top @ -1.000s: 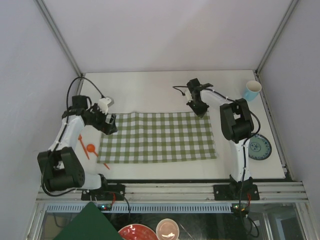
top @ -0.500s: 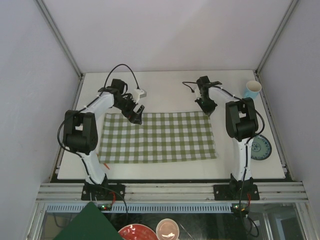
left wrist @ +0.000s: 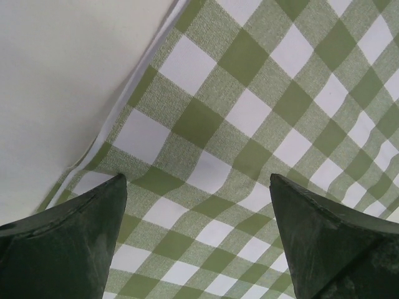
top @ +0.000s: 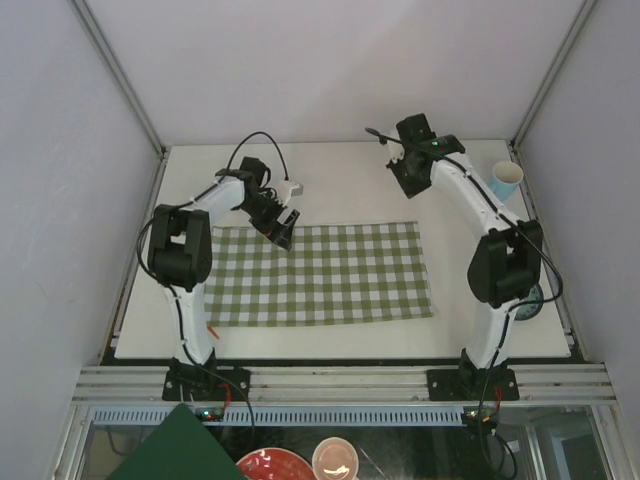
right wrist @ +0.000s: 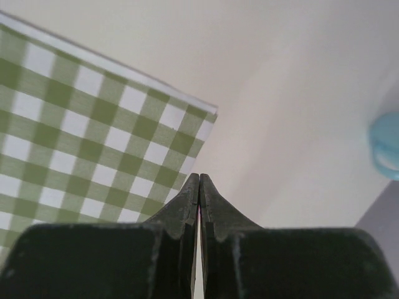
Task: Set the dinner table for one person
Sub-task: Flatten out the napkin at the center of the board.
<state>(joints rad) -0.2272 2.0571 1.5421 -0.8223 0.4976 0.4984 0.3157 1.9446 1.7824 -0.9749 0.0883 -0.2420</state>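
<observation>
a table bearing a green checked cloth at its middle.
left gripper wide apart above the cloth's far edge; right gripper pinched closed, empty, beyond its far right corner.

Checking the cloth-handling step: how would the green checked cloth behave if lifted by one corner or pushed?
The checked cloth would probably droop limply from a lifted corner: it lies thin and flat on the dinner table. Pushed at the edge, it would likely bunch rather than slide whole; slight waviness seems to show below the open left pincer.
</observation>
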